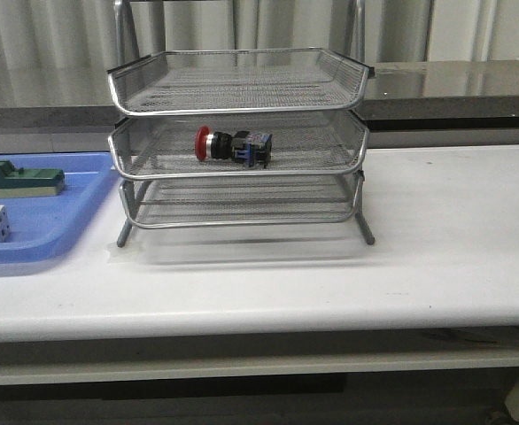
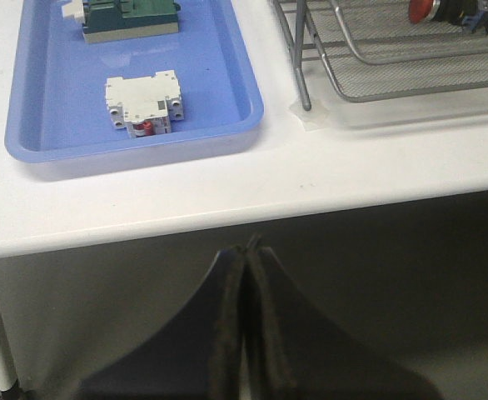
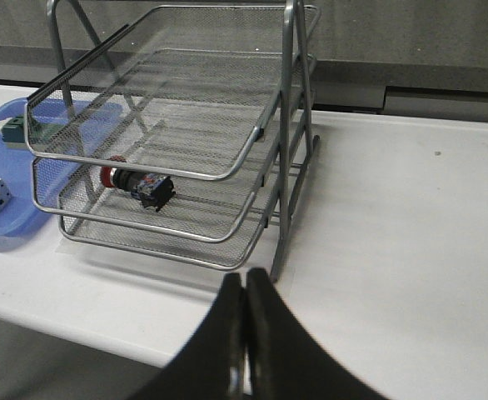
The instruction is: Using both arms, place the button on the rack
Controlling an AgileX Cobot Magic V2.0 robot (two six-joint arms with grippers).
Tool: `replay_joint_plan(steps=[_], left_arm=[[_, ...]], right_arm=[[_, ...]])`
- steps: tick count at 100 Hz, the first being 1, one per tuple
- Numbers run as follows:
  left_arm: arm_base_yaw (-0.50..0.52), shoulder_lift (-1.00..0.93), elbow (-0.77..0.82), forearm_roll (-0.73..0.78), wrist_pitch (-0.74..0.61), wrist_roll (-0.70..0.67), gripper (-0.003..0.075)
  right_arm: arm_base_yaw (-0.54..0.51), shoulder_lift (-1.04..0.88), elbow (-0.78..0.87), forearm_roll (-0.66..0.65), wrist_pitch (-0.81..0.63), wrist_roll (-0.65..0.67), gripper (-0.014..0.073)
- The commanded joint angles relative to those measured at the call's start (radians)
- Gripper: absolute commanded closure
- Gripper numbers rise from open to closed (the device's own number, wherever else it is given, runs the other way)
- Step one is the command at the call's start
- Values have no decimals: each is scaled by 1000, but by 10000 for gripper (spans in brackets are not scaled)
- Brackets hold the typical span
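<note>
The button [image 1: 233, 145] is seen lying on its side in the middle tray of the rack [image 1: 239, 133], red head to the left, roofed by the top tray. To the left of the rack, a blue tray [image 1: 42, 226] is set on the white surface [image 1: 437, 248], with a green block [image 1: 20, 179] and a white switch [image 2: 141, 102] inside. The left gripper [image 2: 246, 321] and right gripper [image 3: 244, 333] are pressed together, empty, off the near edge.

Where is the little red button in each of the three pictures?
Front view: the button lies on its side in the middle tray of the rack.
Left wrist view: only its red head and part of its body show at the picture's edge, inside the rack.
Right wrist view: it lies in the middle tray.
Shared landmark: the blue tray beside the rack.
</note>
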Motion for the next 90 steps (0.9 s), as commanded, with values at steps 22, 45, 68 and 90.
replay_joint_plan(steps=[22, 45, 68, 90], left_arm=[[2, 8, -27, -14, -64, -8, 741], [2, 8, -27, -14, -64, -8, 741], [2, 8, -27, -14, -64, -8, 741], [2, 8, -27, -14, -64, -8, 741]], right_arm=[[-7, -5, -24, 0, -85, -8, 654], [-5, -67, 3, -315, -95, 277, 654], [-5, -186, 156, -548, -246, 521, 654], [-5, -342, 367, -575, -424, 535, 654]])
